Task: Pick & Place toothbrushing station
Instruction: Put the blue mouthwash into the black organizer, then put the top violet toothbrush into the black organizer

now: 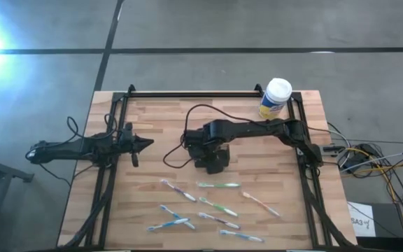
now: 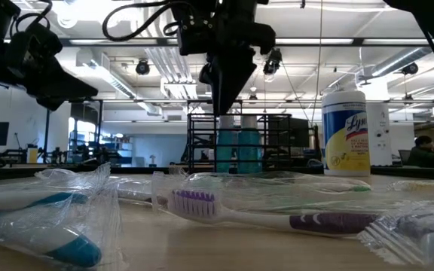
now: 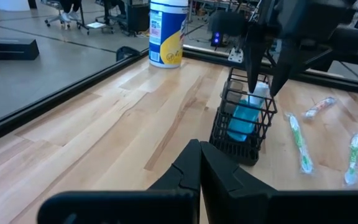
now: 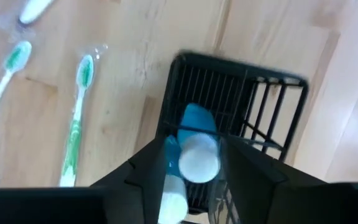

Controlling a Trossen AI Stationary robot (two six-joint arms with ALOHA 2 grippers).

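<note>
The toothbrushing station (image 3: pixel 244 134) is a small black wire basket standing upright on the wooden table's middle, with blue white-capped tubes (image 4: pixel 194 124) inside. It also shows in the high view (image 1: pixel 214 165), low view (image 2: pixel 239 143) and right wrist view (image 4: pixel 241 71). My right gripper (image 3: pixel 261 87) points down over the basket, its fingers a little apart on either side of one tube's white cap (image 4: pixel 199 158). My left gripper (image 1: pixel 144 145) is shut and empty, above the table to the basket's left. My right gripper comes from above, pointing down, with one finger (image 3: pixel 252 71) on each side of the white cap (image 3: pixel 261 92) at the tube's top. I cannot tell whether the fingers touch the cap. The basket stands on the table.
A yellow white-capped canister (image 1: pixel 275 98) stands at the far right edge. Several wrapped toothbrushes (image 1: pixel 208 206) lie scattered on the near half of the table. Black frame rails (image 1: pixel 110 175) run along the table's left, right and far sides. A cable (image 1: pixel 187 115) loops near the basket.
</note>
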